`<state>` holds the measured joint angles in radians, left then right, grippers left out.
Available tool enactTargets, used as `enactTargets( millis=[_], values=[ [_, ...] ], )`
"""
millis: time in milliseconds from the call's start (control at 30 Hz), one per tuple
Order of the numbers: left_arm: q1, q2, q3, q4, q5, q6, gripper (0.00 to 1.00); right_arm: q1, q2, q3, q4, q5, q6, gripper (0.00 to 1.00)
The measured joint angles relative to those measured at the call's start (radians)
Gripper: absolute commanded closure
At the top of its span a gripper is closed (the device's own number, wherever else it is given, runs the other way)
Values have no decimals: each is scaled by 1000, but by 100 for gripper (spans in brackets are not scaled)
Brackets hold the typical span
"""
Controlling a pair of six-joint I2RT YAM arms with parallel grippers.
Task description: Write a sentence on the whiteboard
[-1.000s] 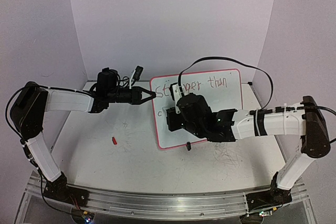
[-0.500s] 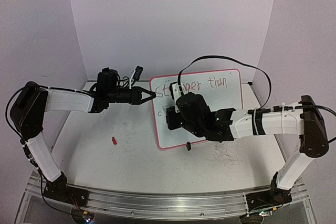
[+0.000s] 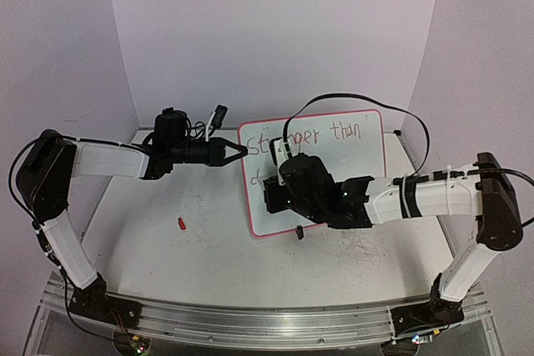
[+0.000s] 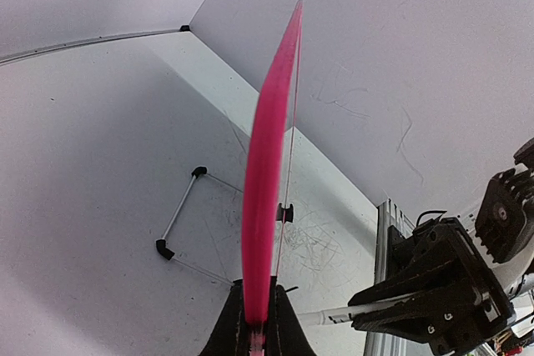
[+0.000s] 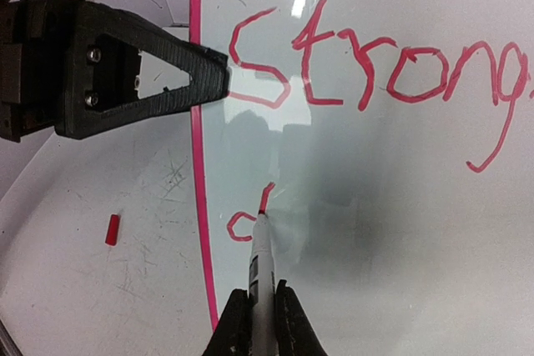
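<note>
The whiteboard (image 3: 355,160) with its pink rim stands tilted at the back centre. It bears the sentence (image 5: 375,72) in red: "Stronger than" on the top line, then a "c" and the start of a stroke (image 5: 250,214) below. My left gripper (image 3: 242,150) is shut on the board's left rim (image 4: 265,181). My right gripper (image 5: 260,310) is shut on a white marker (image 5: 260,268), whose red tip touches the board at the second letter. My right gripper (image 3: 275,193) covers part of the writing in the top view.
A red marker cap (image 3: 181,223) lies on the scuffed tabletop left of the board, also in the right wrist view (image 5: 112,229). A black clip foot (image 3: 298,233) sits at the board's near edge. A wire stand (image 4: 179,214) shows behind the board. A black cable (image 3: 367,102) arcs over the board.
My right gripper has moved slightly toward me and left with the marker, drawing the stroke after the "c". My left gripper has not moved.
</note>
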<state>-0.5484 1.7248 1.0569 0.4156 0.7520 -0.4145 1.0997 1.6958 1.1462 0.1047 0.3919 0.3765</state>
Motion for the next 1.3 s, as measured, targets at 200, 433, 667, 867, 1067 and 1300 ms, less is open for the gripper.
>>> enactTargets(
  millis=[200, 433, 667, 867, 1067, 1300],
  values=[
    [0, 0, 0, 0, 0, 0, 100, 14, 0, -24, -12, -15, 24, 100],
    [0, 0, 0, 0, 1, 0, 100, 18, 0, -29, -17, -15, 37, 100],
    [0, 0, 0, 1, 1, 1, 100, 15, 0, -16, -16, -13, 31, 100],
    [0, 0, 0, 0, 0, 4, 100, -2, 0, 3, -9, -11, 20, 100],
    [0, 0, 0, 0, 0, 5, 100, -5, 0, 4, 0, -7, 18, 100],
    [0, 0, 0, 0, -1, 7, 100, -5, -2, 3, -4, 12, 34, 100]
  ],
)
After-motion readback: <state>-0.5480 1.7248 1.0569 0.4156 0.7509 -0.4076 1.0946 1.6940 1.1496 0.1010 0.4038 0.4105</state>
